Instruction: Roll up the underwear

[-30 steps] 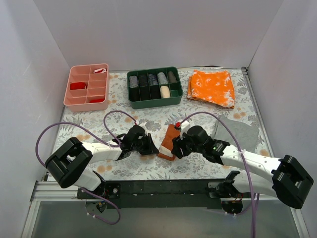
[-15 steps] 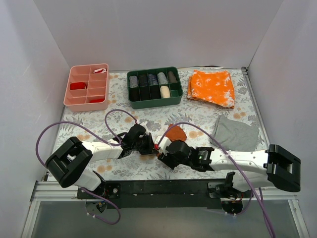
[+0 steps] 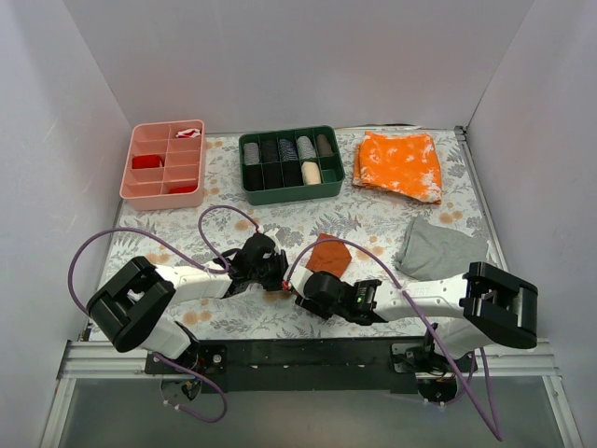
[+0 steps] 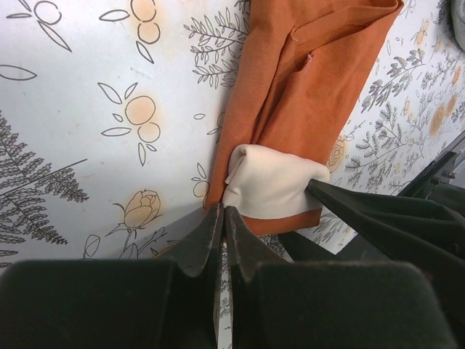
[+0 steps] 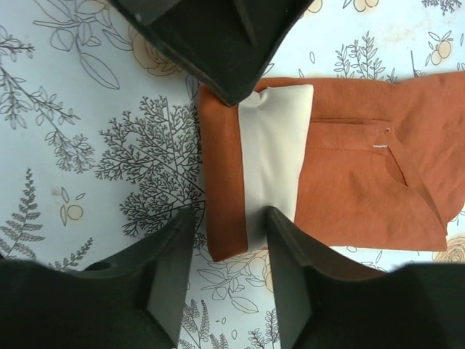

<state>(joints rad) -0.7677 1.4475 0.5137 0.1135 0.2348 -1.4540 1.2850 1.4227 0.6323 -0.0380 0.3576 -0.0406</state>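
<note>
Garment: the small, soft rust-orange underwear (image 3: 328,254), cream on its other face, lies flat on the white flower-printed worktop (image 5: 94,145), at the lower centre of the overhead frame between my two arms.
Roll so far: one end is turned over into a cream band (image 5: 276,160). I judge this the first turn, with most of the cloth left to go.
Left tool (image 4: 221,218): clenched, tips at a corner of the band. I cannot tell whether they nip any cloth.
Right tool (image 5: 229,218): released, one finger either side of the band's lower edge in its own view.
Long axis: left to right in the right wrist frame, with the band lying across it at the left end.
Coming move: I reckon the roll must travel rightward in that frame, away from both tools.
Nearer arm: both are at the band, but the right one straddles it, so I'd lead with that.
</note>
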